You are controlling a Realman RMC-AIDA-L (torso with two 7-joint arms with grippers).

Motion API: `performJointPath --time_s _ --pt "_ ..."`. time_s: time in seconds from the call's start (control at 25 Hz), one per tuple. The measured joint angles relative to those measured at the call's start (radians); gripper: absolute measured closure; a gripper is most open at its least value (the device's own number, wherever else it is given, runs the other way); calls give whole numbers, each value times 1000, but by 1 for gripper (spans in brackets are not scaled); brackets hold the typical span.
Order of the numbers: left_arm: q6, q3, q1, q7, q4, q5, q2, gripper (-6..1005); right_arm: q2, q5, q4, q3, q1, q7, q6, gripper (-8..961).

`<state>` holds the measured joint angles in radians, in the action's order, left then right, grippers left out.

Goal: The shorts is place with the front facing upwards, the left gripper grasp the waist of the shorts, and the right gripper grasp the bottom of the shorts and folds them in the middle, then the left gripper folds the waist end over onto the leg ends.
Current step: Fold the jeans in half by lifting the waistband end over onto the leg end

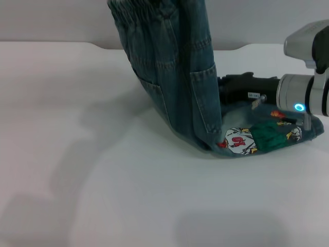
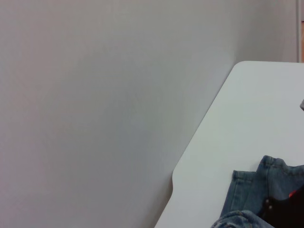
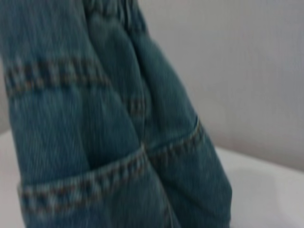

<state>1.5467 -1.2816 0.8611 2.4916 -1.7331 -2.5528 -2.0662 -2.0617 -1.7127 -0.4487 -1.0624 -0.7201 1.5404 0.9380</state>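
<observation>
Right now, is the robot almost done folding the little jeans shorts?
About halfway. The shorts look already doubled lengthwise. The waist is lifted up to the top edge of the view, while the right gripper sits by the leg ends on the table. Laying the waist over those ends remains.

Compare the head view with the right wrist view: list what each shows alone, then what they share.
Only the head view shows the white tabletop in full, the right arm's black and silver gripper low beside the leg ends, and the red, white and green cartoon print on the leg end lying flat, while the waist of the shorts is lifted to the top of the picture.

Only the right wrist view shows the denim seams and tan stitch rows close up.

Both show the blue denim shorts hanging upright, with the pale wall behind.
</observation>
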Motion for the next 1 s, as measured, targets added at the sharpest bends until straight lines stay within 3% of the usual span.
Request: performJointPath --time_s 1.0 --pt "-39 -56 -27 -1 22 13 -1 943 -12 -32 -22 -133 -79 87 63 510"
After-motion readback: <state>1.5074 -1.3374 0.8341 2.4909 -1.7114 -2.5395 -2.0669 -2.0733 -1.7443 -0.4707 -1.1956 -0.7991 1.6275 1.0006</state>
